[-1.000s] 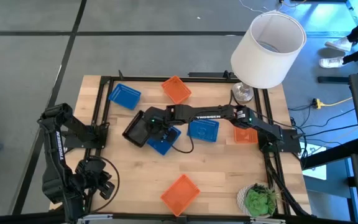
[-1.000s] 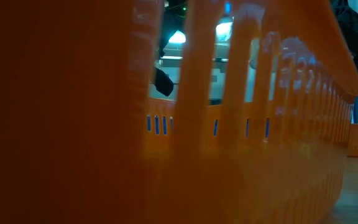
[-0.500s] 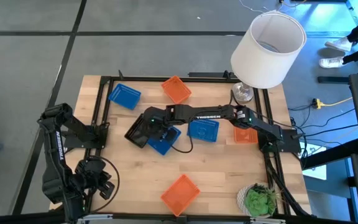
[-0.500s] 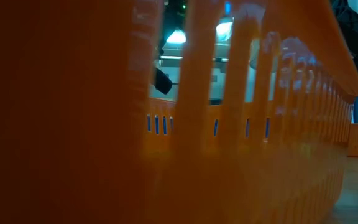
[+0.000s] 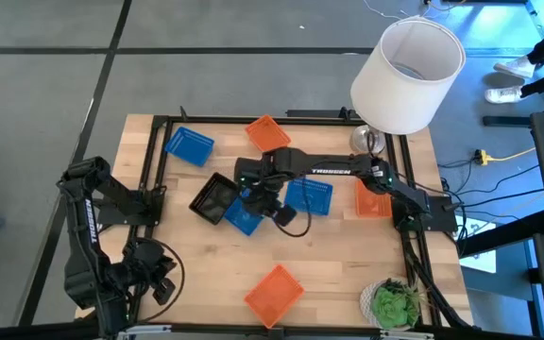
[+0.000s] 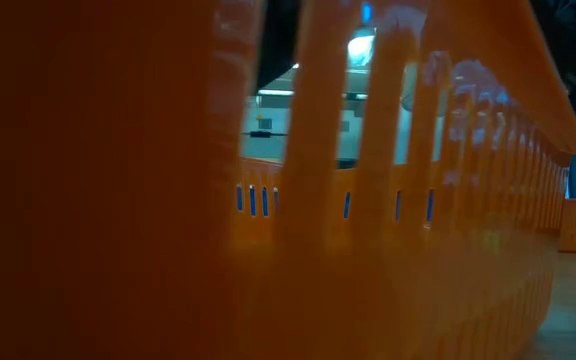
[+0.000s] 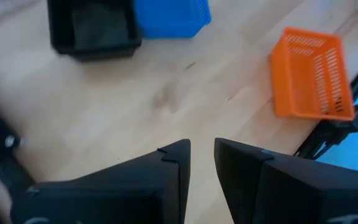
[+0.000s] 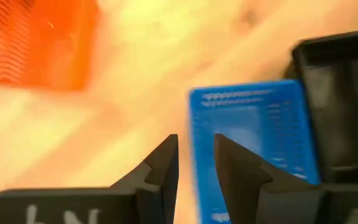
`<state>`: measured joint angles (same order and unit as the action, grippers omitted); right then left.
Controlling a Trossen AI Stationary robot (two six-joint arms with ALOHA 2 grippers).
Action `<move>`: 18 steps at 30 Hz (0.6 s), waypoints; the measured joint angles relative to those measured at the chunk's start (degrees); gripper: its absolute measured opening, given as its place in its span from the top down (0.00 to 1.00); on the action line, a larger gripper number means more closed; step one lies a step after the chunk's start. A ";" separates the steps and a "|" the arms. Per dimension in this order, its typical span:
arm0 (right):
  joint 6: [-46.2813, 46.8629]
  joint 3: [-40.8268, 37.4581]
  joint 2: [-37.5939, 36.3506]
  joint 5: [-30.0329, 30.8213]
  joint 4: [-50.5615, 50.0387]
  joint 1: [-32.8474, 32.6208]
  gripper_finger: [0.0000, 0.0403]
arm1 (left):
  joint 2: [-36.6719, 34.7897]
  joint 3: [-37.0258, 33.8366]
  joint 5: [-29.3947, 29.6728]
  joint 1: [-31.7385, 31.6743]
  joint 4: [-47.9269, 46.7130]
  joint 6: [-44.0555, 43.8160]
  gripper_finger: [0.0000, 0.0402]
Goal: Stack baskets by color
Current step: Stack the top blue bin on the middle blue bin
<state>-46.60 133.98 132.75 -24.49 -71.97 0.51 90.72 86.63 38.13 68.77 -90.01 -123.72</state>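
In the high view a black basket (image 5: pixel 214 198) sits on the table, touching a blue basket (image 5: pixel 244 217). More baskets lie apart: blue (image 5: pixel 310 195), blue (image 5: pixel 189 145), orange (image 5: pixel 268 135), orange (image 5: pixel 373 200) and orange (image 5: pixel 274 293). My right gripper (image 5: pixel 256 198) hovers open over the blue basket (image 8: pixel 253 143) beside the black one (image 8: pixel 340 99), with nothing between its fingers (image 8: pixel 196 155). My left gripper (image 5: pixel 154 283) waits open at the table's near left corner (image 7: pixel 202 155), over bare wood.
A large white lampshade (image 5: pixel 407 74) stands at the far right corner and a green plant (image 5: pixel 395 304) at the near right corner. A black frame (image 5: pixel 149 179) runs round the table. The orange basket's wall (image 6: pixel 118 200) fills the low view.
My right gripper has left the black basket, risen and drawn back toward the table's right, its wrist turning. The black basket now rests flat beside the blue one, shifted slightly toward it.
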 joint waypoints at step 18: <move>12.27 0.02 -7.97 -4.44 -18.09 0.00 0.75 | -1.86 -10.61 1.54 -17.72 -0.05 8.54 0.84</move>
<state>-34.34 133.99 124.78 -28.93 -90.06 0.51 88.86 76.02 39.67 51.05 -90.06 -115.18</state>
